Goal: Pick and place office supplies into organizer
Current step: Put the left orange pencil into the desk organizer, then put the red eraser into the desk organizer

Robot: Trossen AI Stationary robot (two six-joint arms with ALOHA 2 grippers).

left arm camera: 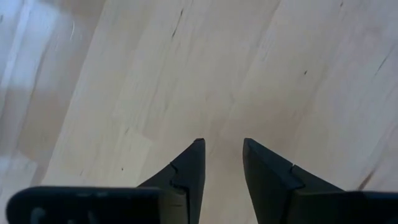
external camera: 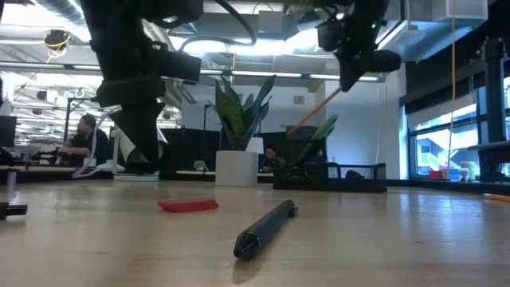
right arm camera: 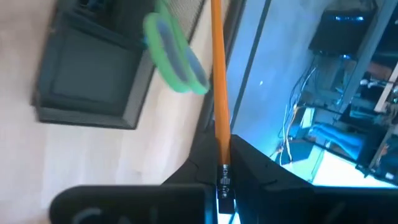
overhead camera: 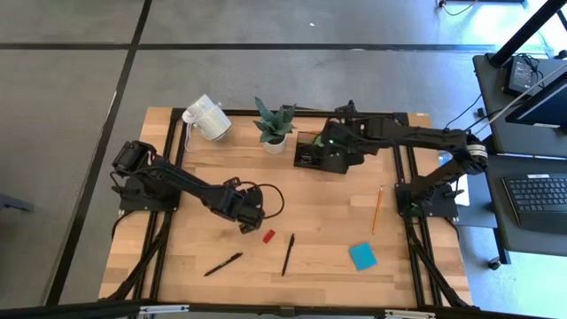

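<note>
The black organizer [overhead camera: 309,152] sits at the table's far side, with green scissors handles [right arm camera: 173,52] sticking up out of it. My right gripper [right arm camera: 222,163] hovers over the organizer [external camera: 331,175], shut on an orange pencil [right arm camera: 217,74]. My left gripper [overhead camera: 251,219] is open, low over bare wood just left of the small red block [overhead camera: 268,236]. Lying flat on the table are two black pens [overhead camera: 223,263] [overhead camera: 288,253], a blue sticky-note pad [overhead camera: 361,256] and a yellow pencil [overhead camera: 377,208]. My right gripper pinches the orange pencil between its two fingers at the metal-banded end [right arm camera: 223,171]. The pencil [external camera: 313,113] runs on forward from the fingertips, in line with them. It slants down from the gripper toward the organizer, beside the scissors handles. I cannot tell whether its far tip touches anything.
A white jug stands upright at the far left of the table. A potted spiky plant [overhead camera: 275,126] stands just left of the organizer. The red block [external camera: 188,206] and a pen [external camera: 267,227] lie in the near middle. Bare wood lies around the left gripper.
</note>
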